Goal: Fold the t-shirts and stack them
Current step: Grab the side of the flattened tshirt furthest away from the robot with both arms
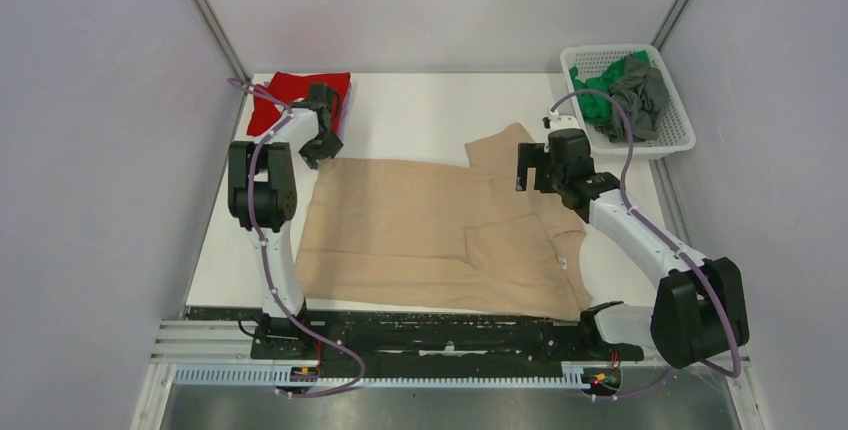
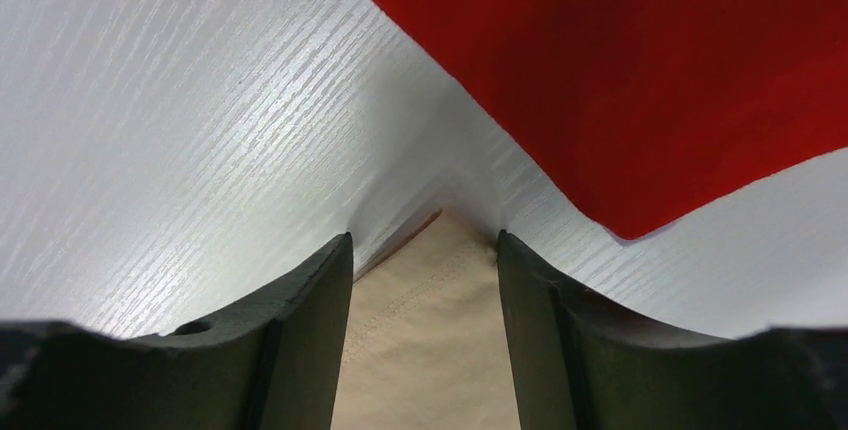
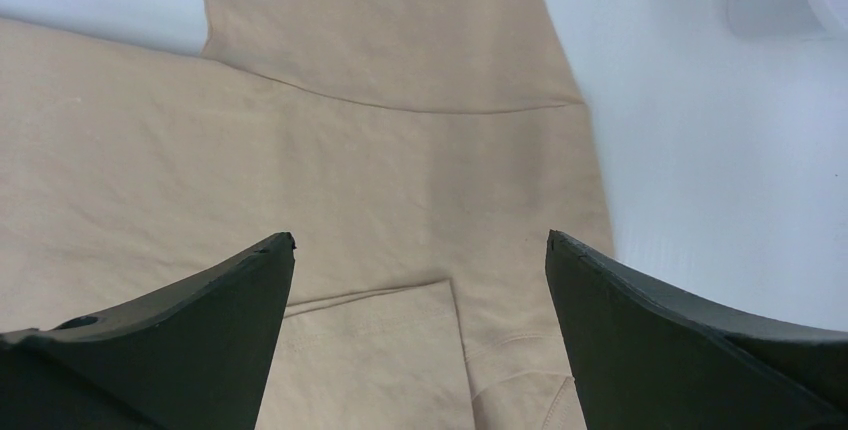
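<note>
I am working at the far left corner of the beige t-shirt (image 1: 420, 230), which is lying spread flat with one sleeve folded in over its body. My left claw (image 2: 423, 250) is sitting low on that corner with its fingers apart, one on each side of the hemmed tip. Cloth is filling the gap between them, but they are not pinching it yet. My right claw (image 3: 418, 238) is hanging wide apart above the shirt's far right part, near the other sleeve, holding nothing.

The red t-shirt (image 2: 650, 70) is lying folded just beyond the beige shirt's far left corner. The green t-shirt (image 1: 590, 85) and grey t-shirt (image 1: 645, 95) are waiting in the basket (image 1: 680, 130), off past its far right side.

I am seeing three risks here. My left fingers are reaching only the very tip, so the corner may slip out, or only the top layer may come up. The red shirt's edge is lying close enough to get dragged along. With my right claw not gripping anything, lifting one corner alone would likely skew the cloth and undo the folded sleeve.
</note>
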You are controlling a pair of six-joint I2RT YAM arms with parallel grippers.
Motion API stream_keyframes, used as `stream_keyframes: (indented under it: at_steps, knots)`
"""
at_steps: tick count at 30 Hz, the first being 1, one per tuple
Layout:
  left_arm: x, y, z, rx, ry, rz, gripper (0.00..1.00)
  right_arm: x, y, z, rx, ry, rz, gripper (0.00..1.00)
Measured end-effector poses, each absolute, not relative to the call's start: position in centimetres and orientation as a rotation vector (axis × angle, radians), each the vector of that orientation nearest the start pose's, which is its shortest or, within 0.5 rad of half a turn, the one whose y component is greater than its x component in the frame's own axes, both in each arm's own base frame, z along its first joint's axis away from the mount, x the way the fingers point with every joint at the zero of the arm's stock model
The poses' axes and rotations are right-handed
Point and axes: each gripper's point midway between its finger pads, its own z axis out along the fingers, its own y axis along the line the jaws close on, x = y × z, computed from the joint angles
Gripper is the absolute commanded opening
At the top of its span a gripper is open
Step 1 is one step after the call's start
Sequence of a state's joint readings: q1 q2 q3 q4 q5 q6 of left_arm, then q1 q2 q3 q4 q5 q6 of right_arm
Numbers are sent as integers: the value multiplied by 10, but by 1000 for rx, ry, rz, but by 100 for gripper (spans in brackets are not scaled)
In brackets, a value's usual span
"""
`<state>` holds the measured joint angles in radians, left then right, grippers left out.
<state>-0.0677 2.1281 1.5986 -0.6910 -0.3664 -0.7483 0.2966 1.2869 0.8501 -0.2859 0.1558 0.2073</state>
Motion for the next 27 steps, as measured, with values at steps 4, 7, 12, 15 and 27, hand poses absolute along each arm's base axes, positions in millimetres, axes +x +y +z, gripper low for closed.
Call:
stream_keyframes:
  at_steps: [4, 7, 12, 15, 27]
  knots:
    - [459, 5, 22, -974, 2490, 264, 45, 343, 84, 125, -17, 2275, 81, 98]
    - [459, 3, 21, -977, 2495, 256, 31, 344, 83, 126, -12, 2267, 72, 98]
    - [458, 1, 21, -979, 2504, 243, 2, 355, 76, 124, 19, 2260, 34, 98]
    - [458, 0, 21, -977, 2507, 237, 2, 375, 73, 118, 44, 2276, 5, 98]
    - [441, 2, 27, -962, 2529, 251, 2, 536, 92, 110, 108, 2201, -35, 95]
